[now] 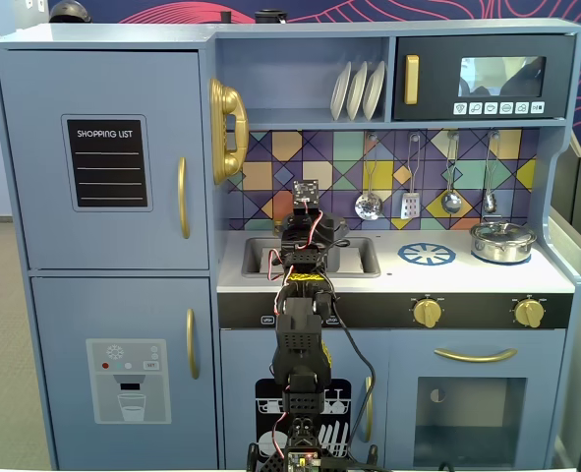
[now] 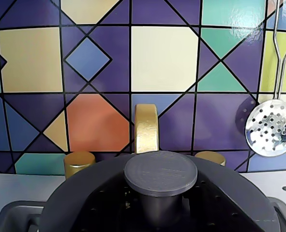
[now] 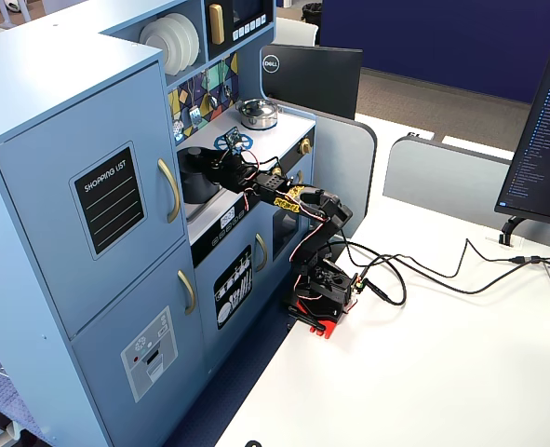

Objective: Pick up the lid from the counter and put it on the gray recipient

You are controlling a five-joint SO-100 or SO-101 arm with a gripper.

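My gripper, jaws hidden so I cannot tell their state, reaches over the sink recessed in the counter, where the wrist view shows the lid at 6 o'clock atop the gray recipient, the gold faucet at 12 o'clock behind its knob.

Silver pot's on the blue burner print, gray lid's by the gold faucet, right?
No: a fixed view shows the silver pot right of the burner print, off it. The gray lid is by the gold faucet, yes.
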